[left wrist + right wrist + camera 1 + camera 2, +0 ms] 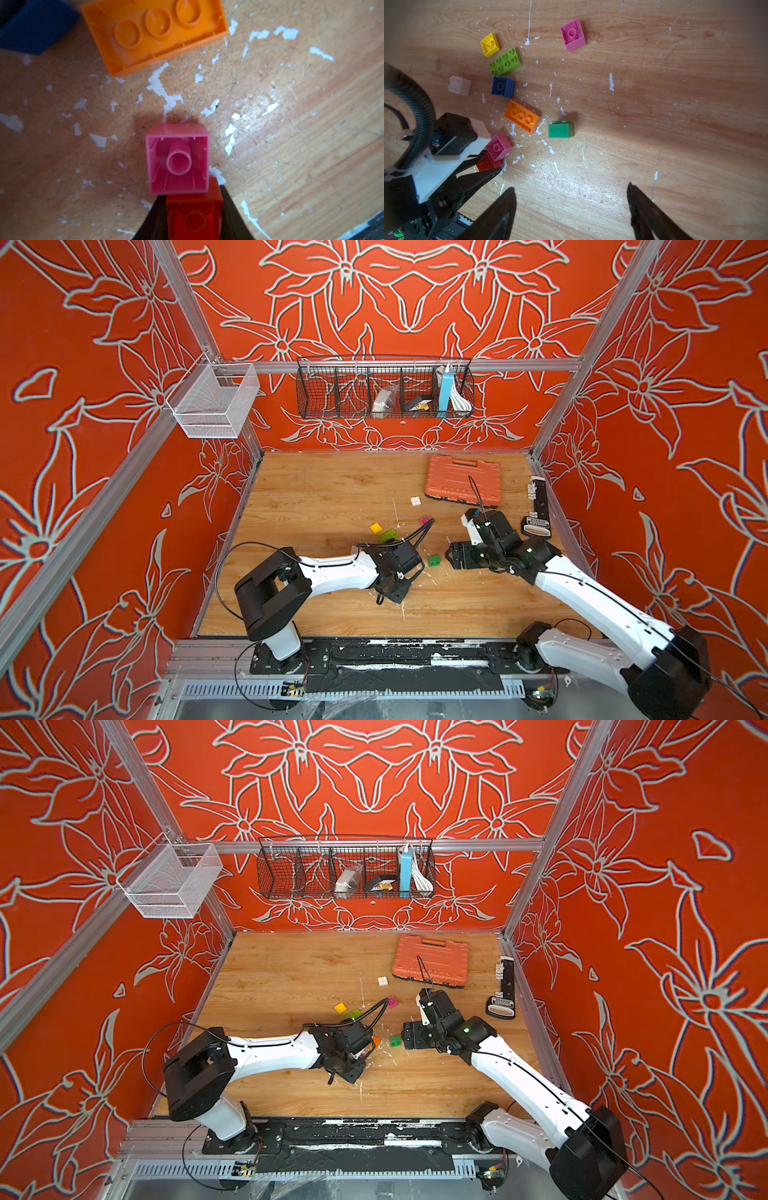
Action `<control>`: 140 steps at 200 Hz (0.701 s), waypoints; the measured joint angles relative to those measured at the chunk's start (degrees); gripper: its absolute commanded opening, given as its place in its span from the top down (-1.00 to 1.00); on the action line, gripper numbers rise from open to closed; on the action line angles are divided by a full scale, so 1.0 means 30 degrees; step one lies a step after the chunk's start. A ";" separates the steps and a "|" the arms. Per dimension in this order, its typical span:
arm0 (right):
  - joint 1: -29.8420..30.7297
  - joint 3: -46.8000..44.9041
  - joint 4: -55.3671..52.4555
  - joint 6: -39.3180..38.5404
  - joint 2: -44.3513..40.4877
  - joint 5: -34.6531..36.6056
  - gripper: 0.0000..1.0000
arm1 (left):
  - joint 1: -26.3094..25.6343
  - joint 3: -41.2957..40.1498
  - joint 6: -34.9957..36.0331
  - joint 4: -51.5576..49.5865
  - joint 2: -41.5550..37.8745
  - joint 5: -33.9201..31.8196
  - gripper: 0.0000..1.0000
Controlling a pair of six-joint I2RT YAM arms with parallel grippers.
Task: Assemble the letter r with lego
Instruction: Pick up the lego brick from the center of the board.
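Lego bricks (505, 62) lie scattered on the wooden table (316, 489) at mid-frame in both top views: a yellow brick (375, 527), lime brick (387, 536), magenta brick (424, 520) and green brick (434, 560). The left gripper (492, 163) is clamped on a red brick (193, 218), and a pink brick (177, 160), hollow side up, touches it, near an upturned orange brick (153, 35). The right gripper (570, 187) gapes wide, holding nothing.

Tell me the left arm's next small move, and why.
Probably lift a little. The left gripper is shut on the red brick, with the pink brick right against it, both showing their hollow sides. A small raise would show whether they are joined before heading to the orange brick.
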 measured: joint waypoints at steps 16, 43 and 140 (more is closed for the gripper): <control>0.0000 0.0000 0.0007 -0.0007 -0.0415 0.0146 -0.73 | 0.0007 0.0000 -0.0146 -0.0262 -0.0408 -0.0007 0.74; 0.0000 0.0022 0.0058 -0.0175 -0.1668 0.0634 -0.80 | 0.0007 0.0015 -0.0627 -0.0634 -0.3060 -0.0051 0.94; -0.0007 0.4116 -0.0284 -0.0634 -0.2492 0.1727 -0.90 | 0.0423 -0.1705 0.3891 0.5923 -1.3187 -0.1727 1.00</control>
